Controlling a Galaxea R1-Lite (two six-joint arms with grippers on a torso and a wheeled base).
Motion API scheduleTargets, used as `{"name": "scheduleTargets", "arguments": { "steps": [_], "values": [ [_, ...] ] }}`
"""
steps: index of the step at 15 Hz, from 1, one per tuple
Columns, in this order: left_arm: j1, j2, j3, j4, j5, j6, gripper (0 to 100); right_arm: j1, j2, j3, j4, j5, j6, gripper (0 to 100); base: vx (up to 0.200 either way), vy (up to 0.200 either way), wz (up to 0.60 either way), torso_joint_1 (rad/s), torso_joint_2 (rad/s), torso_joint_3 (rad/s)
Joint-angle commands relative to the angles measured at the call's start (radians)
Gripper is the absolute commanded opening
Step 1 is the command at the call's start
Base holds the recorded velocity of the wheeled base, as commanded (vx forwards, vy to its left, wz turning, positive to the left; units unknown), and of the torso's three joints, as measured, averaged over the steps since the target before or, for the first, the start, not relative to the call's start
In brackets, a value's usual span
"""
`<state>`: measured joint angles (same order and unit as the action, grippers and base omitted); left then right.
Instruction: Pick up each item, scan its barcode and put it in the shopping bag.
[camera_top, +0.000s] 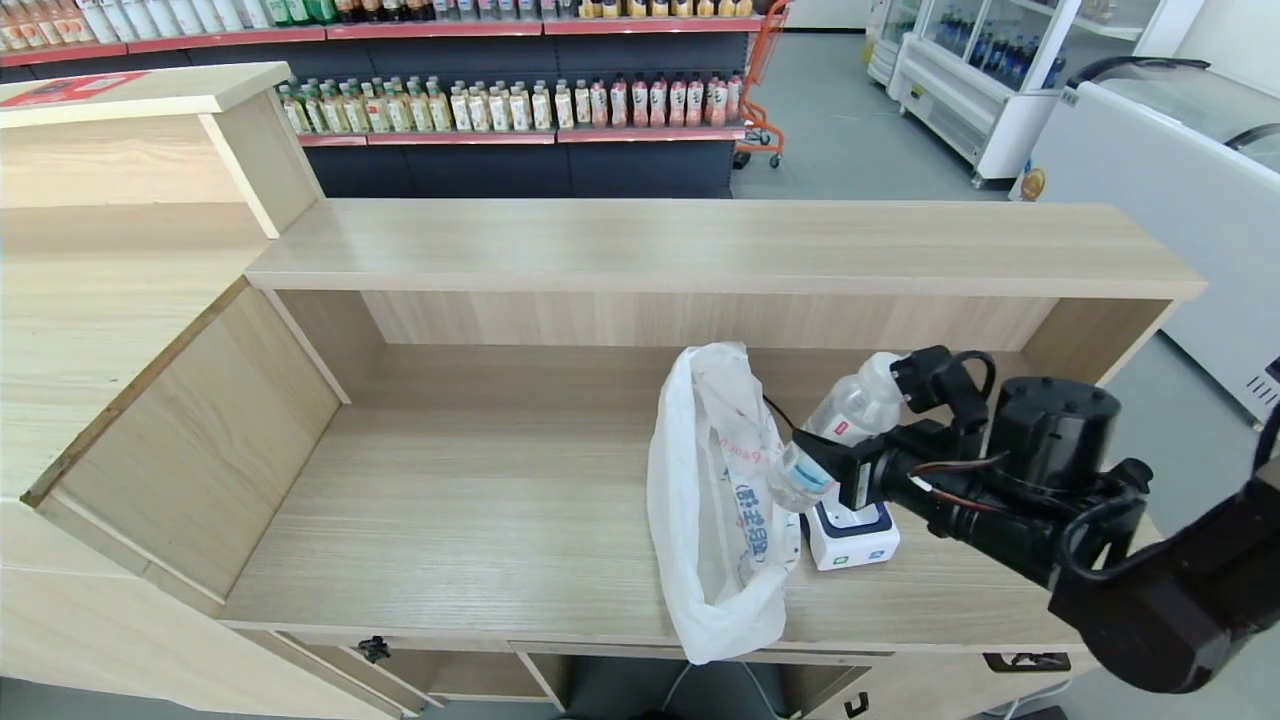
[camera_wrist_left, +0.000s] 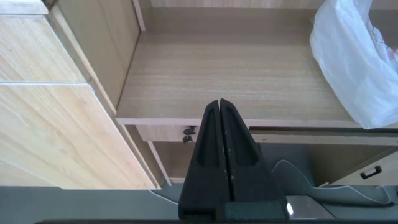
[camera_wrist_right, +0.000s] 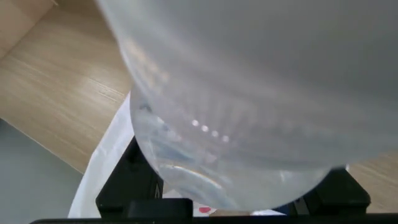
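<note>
A: If the shopping bag (camera_top: 715, 500) is our marker, what is the biggest thing around it?

B: The pale wooden tabletop (camera_top: 450, 500). The bag stands on it near the front edge. It is white plastic with print on its side, slumped and crumpled. Most of the bare wood lies to the bag's left.

A: And the right arm?

B: The right gripper (camera_top: 880, 425) is just right of the bag, above the tabletop. Its black fingers (camera_top: 925, 378) are clamped around a clear plastic bottle (camera_top: 850, 410).

A: How does the bottle sit?

B: It is tilted, with its lower end right up against the bag's right side and its other end higher and farther from the bag. I cannot tell whether it touches the plastic. In the right wrist view the bottle's clear wall (camera_wrist_right: 249, 93) sits close to the camera, with a strip of the bag showing past it.

A: Anything under it?

B: A small white scanner (camera_top: 852, 535) with a dark blue band stands on the tabletop just beside the bag's right side, below the bottle.

A: The left side?

B: The left gripper (camera_wrist_left: 219, 149) is well left of the bag, out in front of the tabletop's front edge. Its fingers (camera_wrist_left: 211, 143) are pressed together and hold nothing.
</note>
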<state>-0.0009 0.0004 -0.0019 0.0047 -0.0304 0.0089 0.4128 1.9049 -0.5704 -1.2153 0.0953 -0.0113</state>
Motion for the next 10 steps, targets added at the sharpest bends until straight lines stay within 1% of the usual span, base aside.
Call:
{"name": "scheduleTargets", "arguments": {
  "steps": [1,4,6,10],
  "values": [
    [0.001,0.0,0.0,0.0,0.0,0.0,0,0.034,0.126,-0.059,0.002,0.001,-0.003,0,0.0,0.0,0.0,0.0,0.0,0.0],
    [0.001,0.0,0.0,0.0,0.0,0.0,0,0.069,0.191,-0.106,0.0,0.006,-0.006,0,0.0,0.0,0.0,0.0,0.0,0.0],
    [0.001,0.0,0.0,0.0,0.0,0.0,0,0.116,0.263,-0.166,-0.013,0.006,-0.006,0,0.0,0.0,0.0,0.0,0.0,0.0],
    [0.001,0.0,0.0,0.0,0.0,0.0,0,0.132,0.381,-0.244,-0.026,0.006,-0.067,0,0.0,0.0,0.0,0.0,0.0,0.0]
  ]
}}
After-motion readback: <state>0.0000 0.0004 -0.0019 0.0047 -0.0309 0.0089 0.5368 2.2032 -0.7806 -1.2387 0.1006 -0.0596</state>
